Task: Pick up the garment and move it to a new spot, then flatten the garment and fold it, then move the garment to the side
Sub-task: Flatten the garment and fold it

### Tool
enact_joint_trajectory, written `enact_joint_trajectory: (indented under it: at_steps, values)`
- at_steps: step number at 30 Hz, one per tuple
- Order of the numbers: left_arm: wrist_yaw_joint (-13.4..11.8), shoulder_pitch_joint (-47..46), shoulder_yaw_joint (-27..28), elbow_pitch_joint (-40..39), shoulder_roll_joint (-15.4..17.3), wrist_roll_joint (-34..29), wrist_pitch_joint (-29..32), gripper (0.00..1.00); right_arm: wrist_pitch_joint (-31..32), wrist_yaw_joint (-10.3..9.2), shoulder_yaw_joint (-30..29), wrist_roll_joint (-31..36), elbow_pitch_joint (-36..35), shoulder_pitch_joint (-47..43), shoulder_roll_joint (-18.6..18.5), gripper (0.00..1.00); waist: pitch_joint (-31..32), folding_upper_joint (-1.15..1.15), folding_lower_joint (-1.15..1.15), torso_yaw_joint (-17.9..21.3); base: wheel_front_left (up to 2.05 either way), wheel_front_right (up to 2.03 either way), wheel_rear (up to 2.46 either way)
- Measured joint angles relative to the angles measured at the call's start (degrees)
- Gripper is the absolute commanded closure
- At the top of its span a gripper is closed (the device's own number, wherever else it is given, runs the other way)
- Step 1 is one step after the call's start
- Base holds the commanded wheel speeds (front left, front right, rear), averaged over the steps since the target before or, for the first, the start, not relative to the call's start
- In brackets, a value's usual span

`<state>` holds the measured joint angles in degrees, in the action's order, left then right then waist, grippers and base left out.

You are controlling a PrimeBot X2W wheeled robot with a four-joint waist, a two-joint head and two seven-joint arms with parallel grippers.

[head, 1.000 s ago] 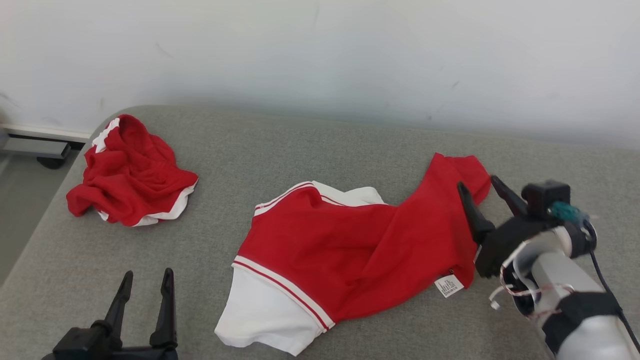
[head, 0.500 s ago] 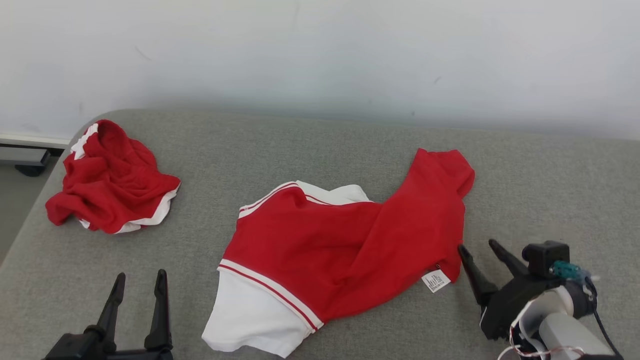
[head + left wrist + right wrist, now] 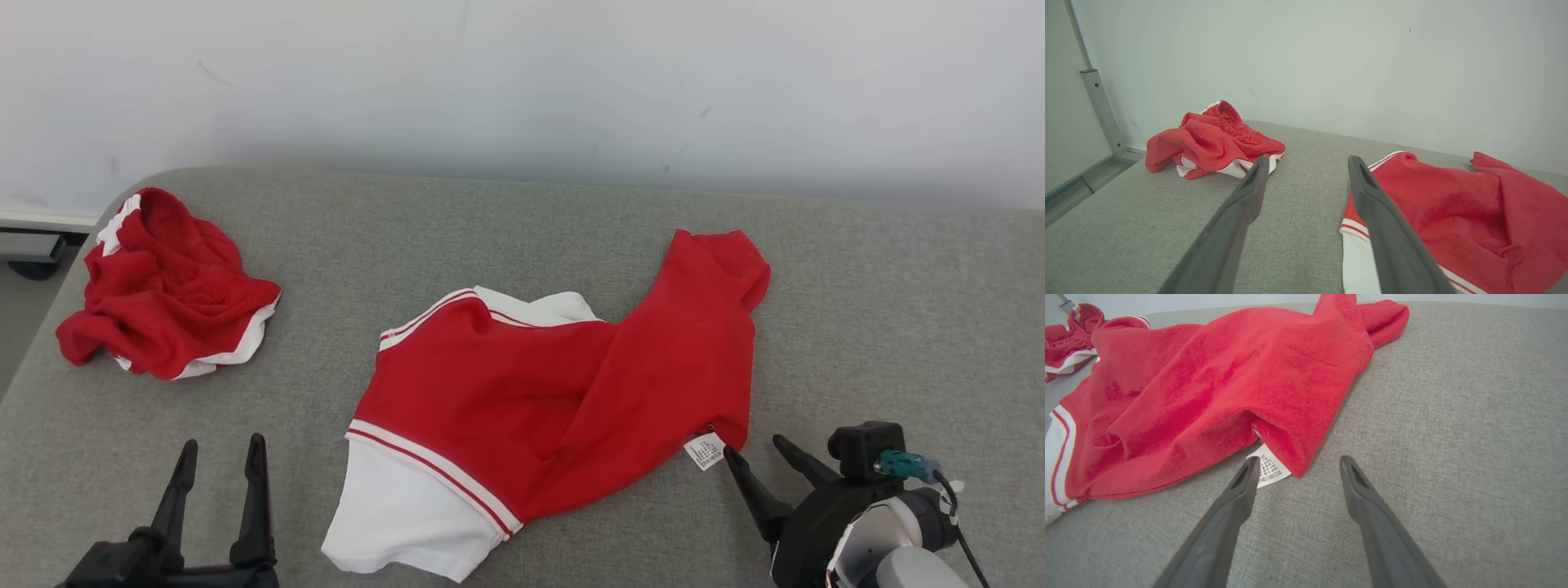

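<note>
Shows a red garment with white trim lying rumpled mid-way across a grey fabric surface — white care label at its near right corner. Puts the right tool just beside that label, fingers apart, empty. Puts the left tool at the near left — fingers apart, empty, clear of the garment. Includes a second crumpled red garment far left.

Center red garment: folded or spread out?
Spread, not folded: the garment lies loosely open on the grey surface, wrinkled, one end twisted, care label showing.
</note>
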<state>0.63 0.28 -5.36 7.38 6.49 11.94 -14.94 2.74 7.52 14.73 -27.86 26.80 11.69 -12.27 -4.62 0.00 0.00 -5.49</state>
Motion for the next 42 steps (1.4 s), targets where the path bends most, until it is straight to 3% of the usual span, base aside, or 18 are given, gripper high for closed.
enact_joint_trajectory:
  at_steps: [9, 18, 19, 20, 22, 31, 41, 42]
  values:
    - [0.48, -0.86, 0.08, 0.75, -0.59, -0.38, 0.0, 0.0, 3.32, -0.01, -3.18, 10.83, -0.86, -0.8, 3.35, 0.0, 0.05, 0.0, 0.0, -1.55, 0.0, 0.0, 0.0]
    - [0.9, -0.86, 0.59, 0.98, -0.64, -0.58, 0.0, 0.0, 1.33, -0.01, -7.55, 18.26, 7.13, 2.3, 5.79, 0.0, 0.15, 0.0, 0.0, -3.4, 0.0, 0.0, 0.0]
    - [0.9, -0.86, 0.65, 0.98, -0.65, -0.58, 0.0, 0.0, 1.0, -0.01, -7.77, 18.84, 7.95, 2.8, 6.02, 0.06, 0.14, 0.0, 0.0, -3.48, 0.0, 0.0, 0.0]
    - [0.9, -0.86, 0.69, 1.02, -0.66, -0.59, 0.0, 0.0, 0.55, -0.01, -8.01, 19.58, 8.75, 3.22, 6.19, 0.57, 0.15, 0.0, 0.0, -3.54, 0.0, 0.0, 0.0]
    - [0.9, -0.86, 0.79, 1.14, -0.7, -0.67, 0.0, 0.0, -0.29, -0.01, -8.34, 20.07, 10.29, 3.94, 6.3, 1.0, 0.23, 0.0, 0.0, -3.56, 0.0, 0.0, 0.0]
    - [0.9, -0.51, 1.34, 1.1, -0.98, -0.76, 0.0, 0.0, -4.92, -0.01, -9.11, 23.13, 12.52, 6.93, 5.98, 1.0, 0.5, 0.0, 0.0, -1.77, 0.0, 0.0, 0.0]
    - [1.15, -0.44, 1.05, 1.27, -1.48, -0.84, 0.0, 0.0, -5.55, -0.01, -11.24, 28.47, 7.15, 6.86, 2.32, 1.0, 0.87, 0.0, 0.0, 1.48, 0.0, 0.0, 0.0]
    - [1.15, -0.43, 1.11, 1.3, -1.52, -0.84, 0.0, 0.0, -4.67, -0.01, -10.32, 28.16, 6.7, 6.36, 2.43, 0.91, 0.96, 0.0, 0.0, 1.77, 0.0, 0.0, 0.0]
